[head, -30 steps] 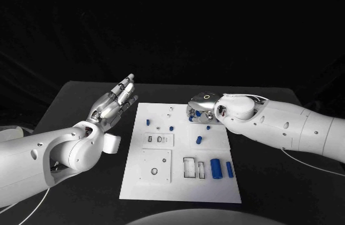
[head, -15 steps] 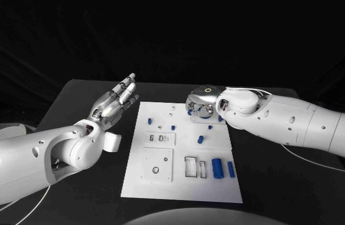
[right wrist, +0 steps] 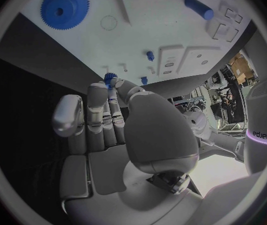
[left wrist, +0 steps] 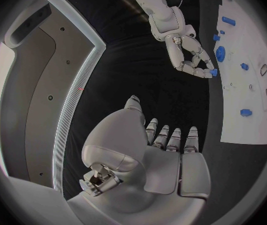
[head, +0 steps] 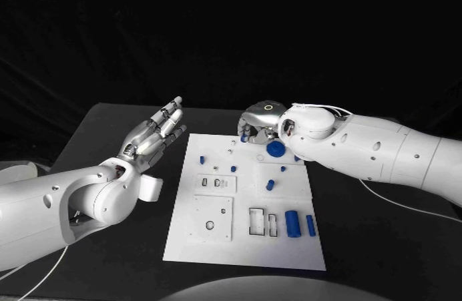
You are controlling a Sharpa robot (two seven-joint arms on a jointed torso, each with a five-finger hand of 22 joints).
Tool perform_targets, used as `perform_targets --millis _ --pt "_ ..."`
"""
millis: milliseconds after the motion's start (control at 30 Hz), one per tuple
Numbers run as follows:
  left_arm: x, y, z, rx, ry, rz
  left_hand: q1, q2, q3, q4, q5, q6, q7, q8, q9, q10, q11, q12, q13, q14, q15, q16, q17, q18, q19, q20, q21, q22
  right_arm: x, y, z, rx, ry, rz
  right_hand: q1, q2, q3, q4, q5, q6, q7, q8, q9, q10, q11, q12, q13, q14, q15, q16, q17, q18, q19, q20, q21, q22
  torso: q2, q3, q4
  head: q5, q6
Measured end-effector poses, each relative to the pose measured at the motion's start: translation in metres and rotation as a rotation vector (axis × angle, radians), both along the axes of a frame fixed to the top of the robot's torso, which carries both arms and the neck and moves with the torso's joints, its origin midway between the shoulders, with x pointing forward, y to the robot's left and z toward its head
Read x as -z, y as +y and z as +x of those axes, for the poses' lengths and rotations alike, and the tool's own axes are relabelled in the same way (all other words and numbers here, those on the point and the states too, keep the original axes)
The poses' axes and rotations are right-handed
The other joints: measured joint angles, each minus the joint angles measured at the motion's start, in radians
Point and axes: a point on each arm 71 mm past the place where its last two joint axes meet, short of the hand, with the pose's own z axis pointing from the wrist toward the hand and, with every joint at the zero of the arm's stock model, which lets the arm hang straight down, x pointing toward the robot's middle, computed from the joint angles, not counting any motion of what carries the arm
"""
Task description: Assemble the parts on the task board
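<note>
Now the right hand (head: 252,129) hangs over the far edge of the flat white task board (head: 217,247), pinching a small toothed blue gear (right wrist: 110,78) at its fingertips. A larger blue gear (head: 277,149) lies on the board beside it. The left hand (head: 154,135) hovers off the board's left side, fingers straight and apart, holding nothing.

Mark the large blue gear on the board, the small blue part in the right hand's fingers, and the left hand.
large blue gear (right wrist: 65,7): right wrist view, on its toothed face.
small blue part (left wrist: 213,72): left wrist view, at its visible end between the fingers.
left hand (head: 154,133): head view, mid-hand.
</note>
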Motion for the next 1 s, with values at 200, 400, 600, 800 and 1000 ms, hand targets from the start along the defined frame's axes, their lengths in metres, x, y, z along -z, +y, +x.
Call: perform_targets --millis 200,400,600,800,1000 --pt "0.0 -0.001 0.0 0.001 -0.001 0.0 0.0 0.0 0.0 0.0 0.0 0.0 0.0 0.0 0.0 0.0 0.0 0.0 0.0 0.0 0.0 0.0 0.0 0.0 0.0 0.0 0.0 0.0 0.004 0.009 0.009 0.008 0.002 0.003 0.0 0.0 0.004 -0.003 0.007 0.0 0.0 -0.001 0.0 0.0 0.0 -0.005 -0.003 0.0 0.0 0.005 0.003 -0.011 0.0 0.0 0.007 0.009 0.003 -0.0018 0.0033 -0.005 0.003" --pt "0.0 -0.002 0.001 0.003 -0.001 0.0 0.004 0.004 0.0 0.0 0.0 -0.004 0.004 0.0 0.0 0.0 0.0 0.0 0.0 0.0 0.0 0.0 0.0 0.0 0.0 0.0 0.0 0.0 0.013 0.01 0.015 0.024 0.012 0.001 -0.007 -0.007 0.005 -0.003 0.008 -0.002 0.001 -0.007 0.0 0.001 0.001 -0.011 -0.006 0.0 0.0 0.005 0.006 -0.011 0.004 -0.004 0.011 0.015 0.005 -0.0036 0.0063 -0.009 -0.005" --pt "0.001 -0.003 0.001 0.004 -0.002 -0.001 0.004 0.004 0.0 0.0 0.0 0.0 0.007 0.0 0.0 0.0 0.0 0.0 0.0 0.0 0.0 0.0 0.0 0.0 0.0 0.0 0.0 0.0 0.018 0.011 0.017 0.03 0.015 0.005 -0.007 -0.007 0.005 -0.003 0.008 -0.003 0.0 -0.009 0.006 0.002 0.002 -0.011 -0.009 0.0 0.0 0.005 0.006 -0.011 0.004 -0.004 0.011 0.02 0.005 -0.0036 0.0064 -0.009 -0.009" --pt "0.001 -0.004 0.002 0.004 -0.002 0.0 0.004 0.004 0.0 0.0 0.0 0.004 0.011 0.0 0.001 0.0 0.0 0.0 0.0 0.0 0.0 0.0 -0.001 0.0 0.0 0.0 0.0 0.0 0.022 0.015 0.018 0.029 0.013 0.013 -0.007 -0.007 0.005 -0.003 0.008 -0.005 0.001 -0.013 0.014 0.002 0.002 -0.015 -0.009 0.0 0.0 0.005 0.011 -0.011 0.004 -0.004 0.015 0.024 0.004 -0.0041 0.0054 -0.009 -0.011" --pt "0.001 -0.005 0.003 0.006 -0.003 -0.001 0.004 0.004 0.0 0.0 0.0 0.005 0.013 0.004 0.001 0.0 0.0 0.0 0.0 0.0 0.0 0.0 -0.001 0.0 0.0 0.0 0.0 0.0 0.028 0.016 0.021 0.039 0.016 0.019 -0.006 -0.007 0.005 -0.003 0.008 -0.005 0.001 -0.016 0.019 0.002 0.002 -0.015 -0.009 0.0 0.0 0.005 0.011 -0.01 0.004 -0.004 0.015 0.026 0.004 -0.0041 0.0058 -0.013 -0.011"
